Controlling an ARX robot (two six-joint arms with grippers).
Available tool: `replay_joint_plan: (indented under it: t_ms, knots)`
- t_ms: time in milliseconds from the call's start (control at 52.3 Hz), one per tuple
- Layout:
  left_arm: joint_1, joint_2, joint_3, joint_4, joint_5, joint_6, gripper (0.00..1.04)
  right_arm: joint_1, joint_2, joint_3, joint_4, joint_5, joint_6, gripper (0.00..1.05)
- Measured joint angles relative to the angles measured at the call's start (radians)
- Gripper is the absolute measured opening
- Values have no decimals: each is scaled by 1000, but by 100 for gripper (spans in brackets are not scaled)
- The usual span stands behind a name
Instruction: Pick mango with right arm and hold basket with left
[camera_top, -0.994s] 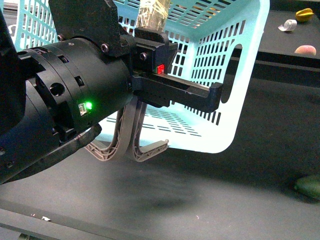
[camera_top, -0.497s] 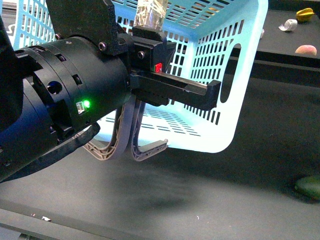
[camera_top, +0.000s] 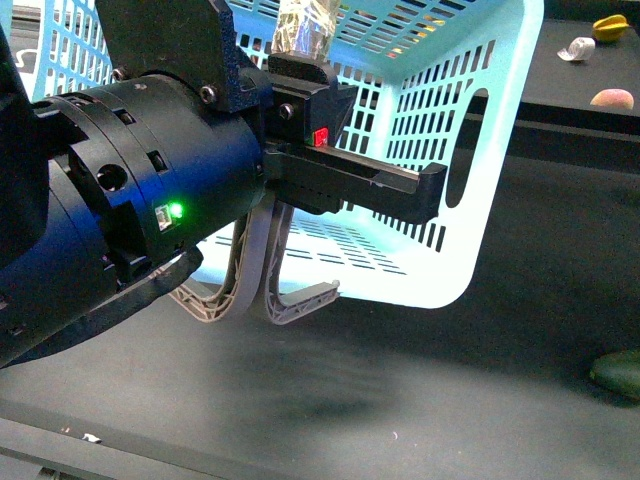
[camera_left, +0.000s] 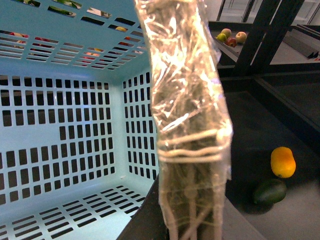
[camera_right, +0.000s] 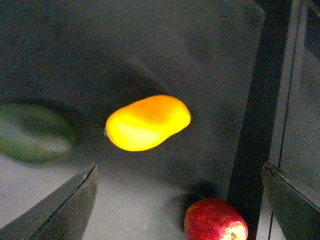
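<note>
My left gripper is shut on the basket's tape-wrapped handle, and the light turquoise basket hangs tilted above the dark table. In the left wrist view the taped handle fills the middle, with the basket's slotted inside behind it. The yellow-orange mango lies on the table beyond my right gripper. That gripper is open with nothing between its wide-apart fingers, and it stays clear of the mango. The left wrist view also catches the mango lying outside the basket.
A dark green fruit lies beside the mango, also seen at the table's right edge as the green fruit. A red apple sits near my right fingers by a black post. More fruit rests on the far shelf.
The basket and left arm have shifted only slightly, the basket's rim swaying a little to the right. The grip on the handle is unchanged.
</note>
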Motion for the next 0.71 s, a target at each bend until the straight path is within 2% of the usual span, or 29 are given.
replay_joint_plan:
  t_ms: [57,210,325,516,707]
  knots:
    - [0,0,0,0,0,0,6,-5,54,47,-26,11,-98,96]
    - [0,0,0,0,-3,0,6,-21,208,187,-64,60,-475,96]
    - [0,0,0,0,-3,0,6,-25,261,249,-101,95,-642,96]
    - [0,0,0,0,-2,0,6,-29,338,351,-159,148,-797,96]
    - [0,0,0,0,-2,0,6,-31,409,457,-233,175,-826,96]
